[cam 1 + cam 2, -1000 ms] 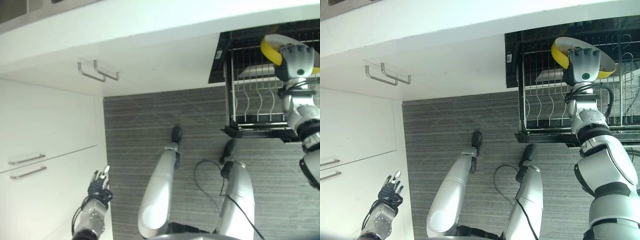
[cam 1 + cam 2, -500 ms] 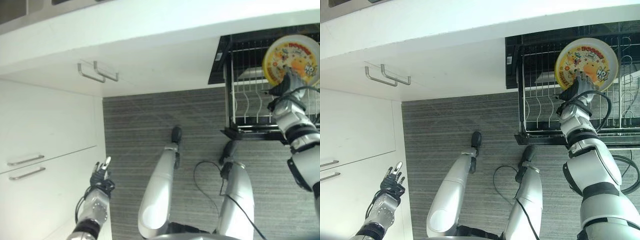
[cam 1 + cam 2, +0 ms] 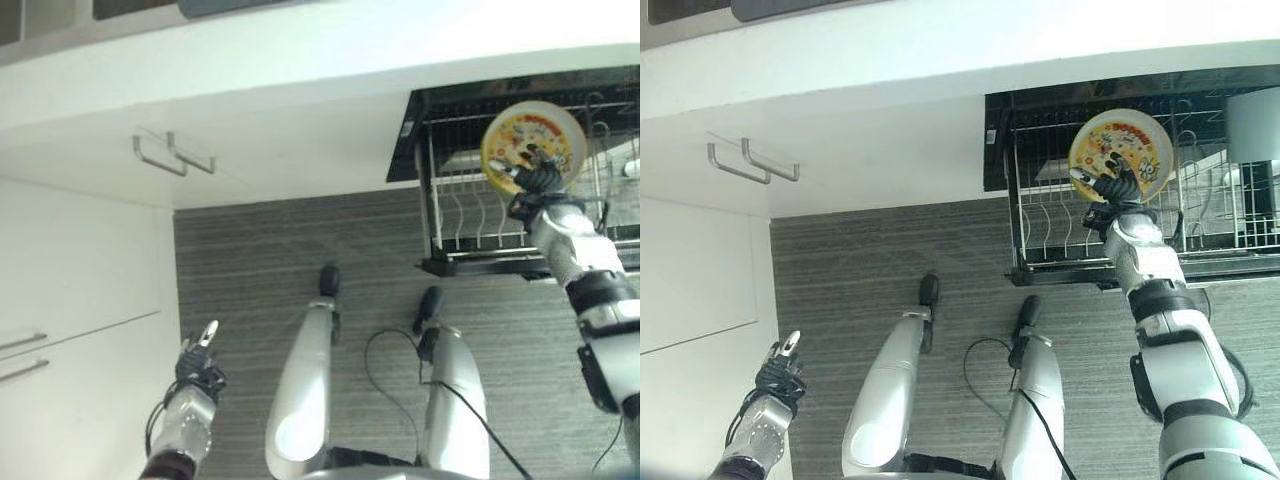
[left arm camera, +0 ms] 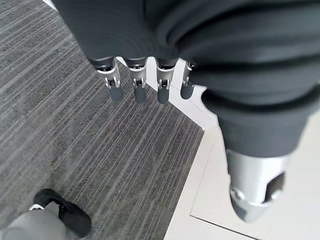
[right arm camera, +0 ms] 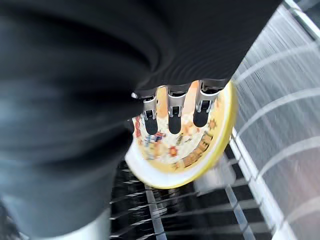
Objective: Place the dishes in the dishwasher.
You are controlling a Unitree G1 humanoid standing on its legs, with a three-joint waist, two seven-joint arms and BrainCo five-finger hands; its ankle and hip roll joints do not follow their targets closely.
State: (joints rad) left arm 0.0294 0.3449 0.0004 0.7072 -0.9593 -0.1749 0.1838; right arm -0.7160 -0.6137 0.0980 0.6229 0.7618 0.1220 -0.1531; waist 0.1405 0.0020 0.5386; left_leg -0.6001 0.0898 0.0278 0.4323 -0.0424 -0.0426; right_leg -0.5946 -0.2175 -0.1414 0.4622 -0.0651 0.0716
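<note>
R hand (image 3: 1110, 187) open at plate (image 3: 1121, 152), now on edge in rack w/ tines directly below hand; L hand (image 3: 777, 377) open, idle.

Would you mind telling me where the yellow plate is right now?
The yellow plate is on edge in the wire rack of the open dishwasher, at the upper right of the eye views.

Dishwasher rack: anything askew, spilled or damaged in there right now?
Nothing stands out. The right robot hand has let go of the yellow plate in the pulled-out dishwasher rack; the plate stands between the tines. No spill or damage shows. The left robot hand hangs open by the white cabinet.
</note>
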